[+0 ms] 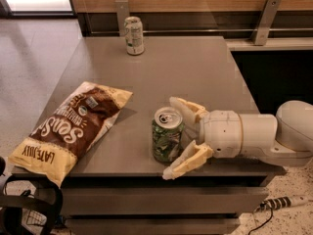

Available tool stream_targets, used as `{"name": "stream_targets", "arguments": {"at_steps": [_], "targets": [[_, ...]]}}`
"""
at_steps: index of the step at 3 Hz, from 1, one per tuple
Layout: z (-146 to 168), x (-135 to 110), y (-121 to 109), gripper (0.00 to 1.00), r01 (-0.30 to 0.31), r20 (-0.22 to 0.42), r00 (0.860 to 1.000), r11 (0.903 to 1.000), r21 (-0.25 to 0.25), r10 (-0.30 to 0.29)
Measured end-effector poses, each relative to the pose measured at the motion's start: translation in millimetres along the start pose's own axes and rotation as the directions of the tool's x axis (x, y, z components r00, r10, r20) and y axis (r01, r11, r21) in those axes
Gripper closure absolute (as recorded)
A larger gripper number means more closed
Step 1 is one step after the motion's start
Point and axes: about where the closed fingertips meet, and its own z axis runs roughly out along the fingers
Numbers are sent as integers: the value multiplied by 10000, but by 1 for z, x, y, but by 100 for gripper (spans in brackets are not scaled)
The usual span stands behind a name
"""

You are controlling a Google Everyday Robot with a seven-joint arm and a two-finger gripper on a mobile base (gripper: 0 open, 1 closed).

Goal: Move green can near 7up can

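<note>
In the camera view, the claw (pixel 174 139) extends from the right, its fingers spread apart on either side of the green can (pixel 165 131), which stands upright between them near the front edge of the table (pixel 190 72). An uneven close could tip the can or push it off that edge. A weak grip could drop it on the way to the 7up can (pixel 133 35), far beyond the claw at the back. A chip bag (pixel 73 126) lies to the claw's left, and pale floor (pixel 34 48) surrounds the table.
</note>
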Motion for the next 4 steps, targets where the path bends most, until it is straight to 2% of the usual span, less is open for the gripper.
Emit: {"name": "stream_targets", "arguments": {"at_steps": [1,4], "targets": [[2,-1,1,15,19,15,10000,10000,-38,-19],[8,-4,3,85,77,-4,10000,9999,-155,-77]]}}
